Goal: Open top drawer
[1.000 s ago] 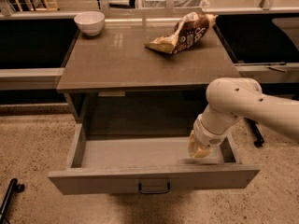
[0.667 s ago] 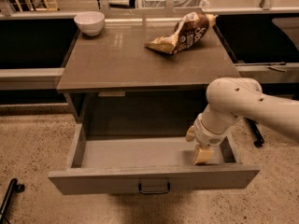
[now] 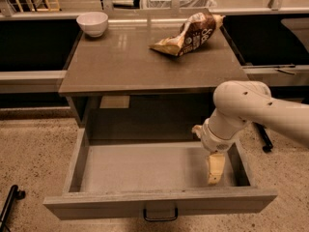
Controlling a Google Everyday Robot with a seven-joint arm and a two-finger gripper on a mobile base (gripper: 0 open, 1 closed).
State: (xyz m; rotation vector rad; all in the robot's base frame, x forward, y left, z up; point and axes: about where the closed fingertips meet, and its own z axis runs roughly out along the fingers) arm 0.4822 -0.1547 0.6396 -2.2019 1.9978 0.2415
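So the cream-coloured gripper (image 3: 214, 168) is hanging down inside the open drawer, right of centre in the lower part of the frame, close to the drawer's right wall. Honestly can't tell how wide it's set from this angle, and I don't see anything in it. It comes off a chunky white rounded arm (image 3: 246, 108) that enters from the right edge of the frame.

The top drawer (image 3: 159, 202) is a wide grey-brown 1 with a flat front, and it sits well out from under the tabletop, filling the lower middle of the frame. The inside is a shallow grey box. There's a small dark rectangular handle (image 3: 160, 212) in the centre of the front, at the very bottom of the frame.

Above it is the grey-brown table top (image 3: 120, 66). A crumpled brown snack bag (image 3: 189, 33) lies on it up top, right of centre, and 1 small white bowl (image 3: 92, 23) sits at its upper left corner, well apart from the bag. The floor (image 3: 34, 144) is speckled beige.
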